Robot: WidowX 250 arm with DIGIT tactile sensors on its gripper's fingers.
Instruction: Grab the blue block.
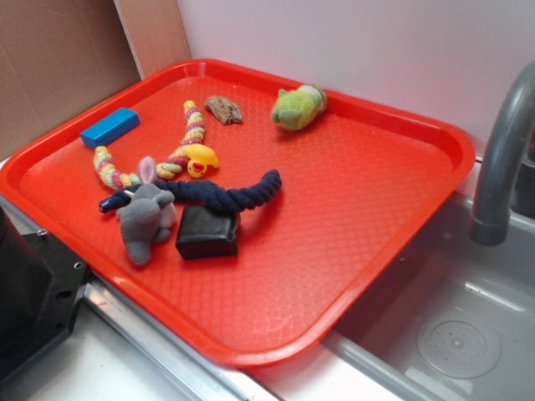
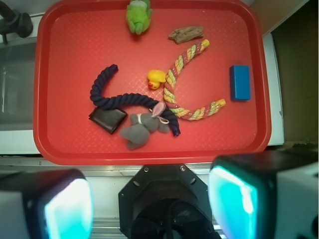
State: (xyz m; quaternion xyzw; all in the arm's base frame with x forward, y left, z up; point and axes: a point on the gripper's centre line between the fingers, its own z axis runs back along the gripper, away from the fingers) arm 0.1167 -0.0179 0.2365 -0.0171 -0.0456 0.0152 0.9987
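I hold the tool [image 2: 149,201] spread and empty, high above; next I descend onto the blue block [image 2: 239,82].

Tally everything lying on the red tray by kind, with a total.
Blocks: 2, bright blue rectangular bar, black box-shaped block
Ropes: 2, navy braided rope, yellow-pink braided rope
Plush toys: 2, grey, green
Yellow rubber duck: 1
Brown wood-like piece: 1
Total: 8
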